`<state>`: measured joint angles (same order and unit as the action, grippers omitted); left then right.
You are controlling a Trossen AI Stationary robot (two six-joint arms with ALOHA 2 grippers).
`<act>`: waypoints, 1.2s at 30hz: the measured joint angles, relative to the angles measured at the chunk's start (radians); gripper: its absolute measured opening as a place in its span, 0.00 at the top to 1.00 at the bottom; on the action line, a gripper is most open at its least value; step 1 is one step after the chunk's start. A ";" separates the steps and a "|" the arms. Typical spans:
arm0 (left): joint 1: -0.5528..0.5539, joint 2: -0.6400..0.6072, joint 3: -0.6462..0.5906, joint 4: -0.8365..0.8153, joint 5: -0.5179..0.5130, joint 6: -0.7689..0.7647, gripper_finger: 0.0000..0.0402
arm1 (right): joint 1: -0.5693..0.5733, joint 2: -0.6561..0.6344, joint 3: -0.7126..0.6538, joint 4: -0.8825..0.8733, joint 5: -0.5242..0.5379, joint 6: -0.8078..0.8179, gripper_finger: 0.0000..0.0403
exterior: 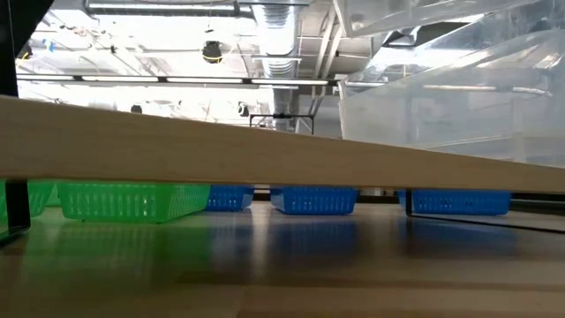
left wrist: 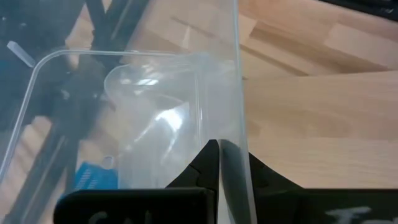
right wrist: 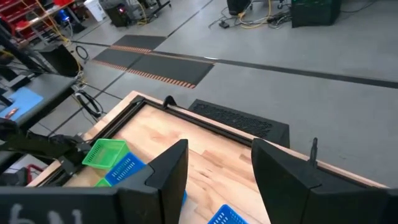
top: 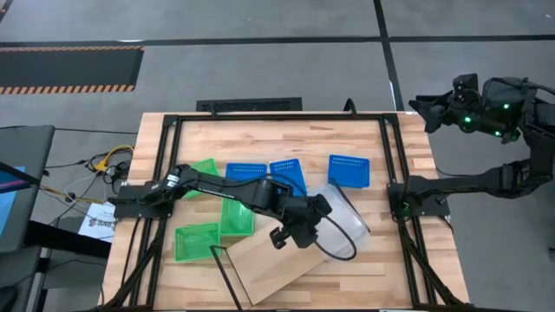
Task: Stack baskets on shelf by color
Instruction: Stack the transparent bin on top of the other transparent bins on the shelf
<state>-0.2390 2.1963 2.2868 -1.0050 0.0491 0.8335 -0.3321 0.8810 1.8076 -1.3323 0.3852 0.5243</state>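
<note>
Left gripper clamped on clear basket's rim above shelf's right end; right gripper waits apart off-table. We'd lower it level.

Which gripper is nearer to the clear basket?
Left. The left gripper is shut on the rim of the clear basket over the shelf; the right gripper is open, raised beyond the table's far right corner.

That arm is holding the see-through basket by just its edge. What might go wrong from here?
1. The left end effector pinches only the thin rim of the clear basket, which hangs tilted; it might slip or twist loose.
2. The shelf lies askew on the table, with one wire frame sticking out. The basket might catch on it or land crooked.
3. The green baskets sit close by and might get nudged.
</note>
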 joint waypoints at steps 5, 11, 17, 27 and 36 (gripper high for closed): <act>0.029 0.000 0.000 -0.006 0.082 -0.007 1.00 | 0.000 0.000 0.000 0.000 0.000 0.000 0.51; 0.032 0.000 0.000 -0.031 0.108 0.029 1.00 | 0.000 0.000 0.000 0.000 0.001 0.000 0.52; 0.032 0.000 0.000 -0.035 0.156 0.016 1.00 | 0.000 0.000 0.000 0.000 0.001 0.000 0.52; 0.044 0.000 0.000 -0.035 0.172 0.017 1.00 | 0.000 0.000 0.000 0.000 0.001 -0.001 0.53; 0.045 0.012 0.002 -0.052 0.189 0.012 1.00 | 0.000 0.000 0.000 0.000 0.001 -0.001 0.53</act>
<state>-0.1936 2.2083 2.2890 -1.0574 0.2385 0.8455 -0.3325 0.8810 1.8076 -1.3319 0.3866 0.5232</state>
